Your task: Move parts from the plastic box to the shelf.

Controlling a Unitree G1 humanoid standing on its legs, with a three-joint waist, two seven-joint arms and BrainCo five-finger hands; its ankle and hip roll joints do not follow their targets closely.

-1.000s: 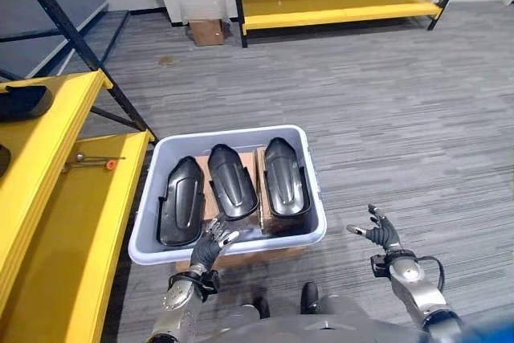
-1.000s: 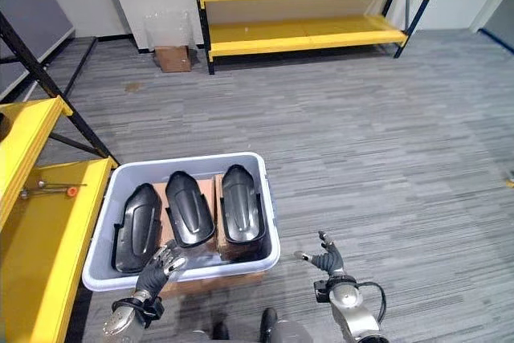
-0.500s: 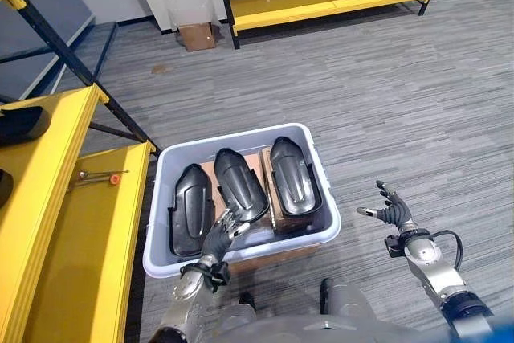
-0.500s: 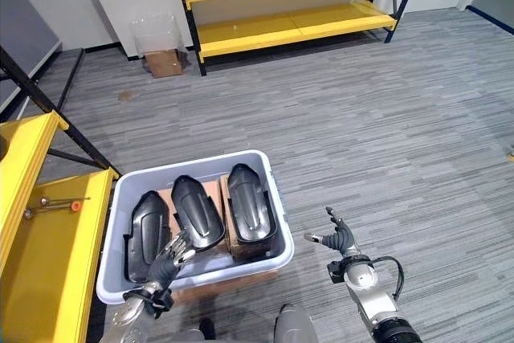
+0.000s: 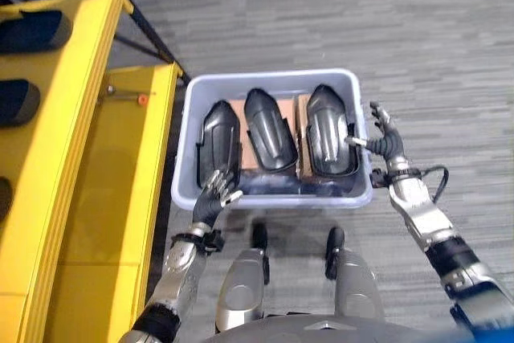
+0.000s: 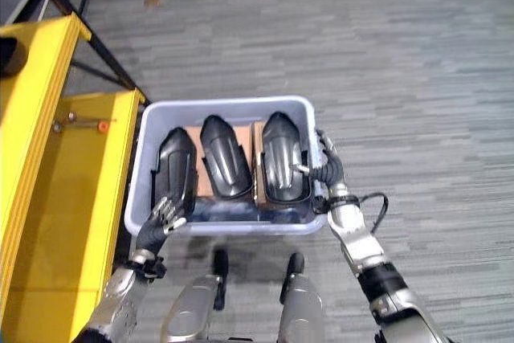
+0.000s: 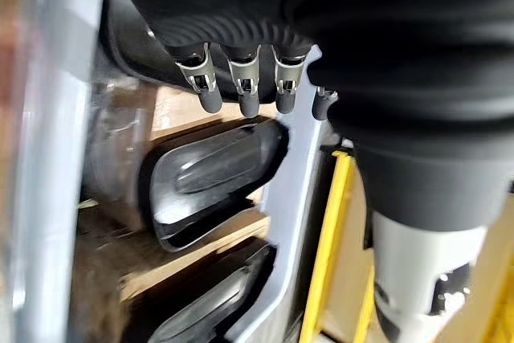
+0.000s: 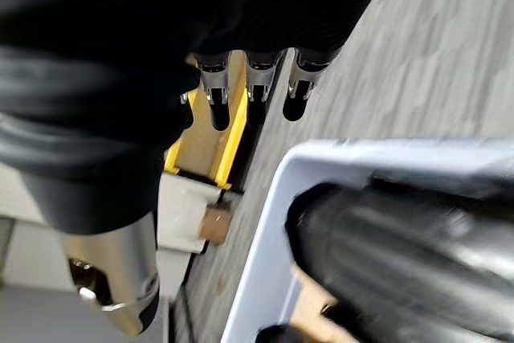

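A pale grey plastic box stands on the floor in front of me. Three black moulded parts lie side by side in it: left, middle and right. My left hand is open at the box's near left corner, its fingers straight over the rim. At the box's right wall is my right hand, open with spread fingers, its thumb reaching over the rim toward the right part. Neither hand holds anything.
The yellow shelf runs along the left. Black parts lie on its upper level, and a small tool with an orange tip lies on the lower one. Brown cardboard lines the box under the parts. Grey carpet lies to the right.
The camera has tipped down and come closer over the box. My right hand has moved from open floor to the box's right wall. My left hand has moved left to the near left corner.
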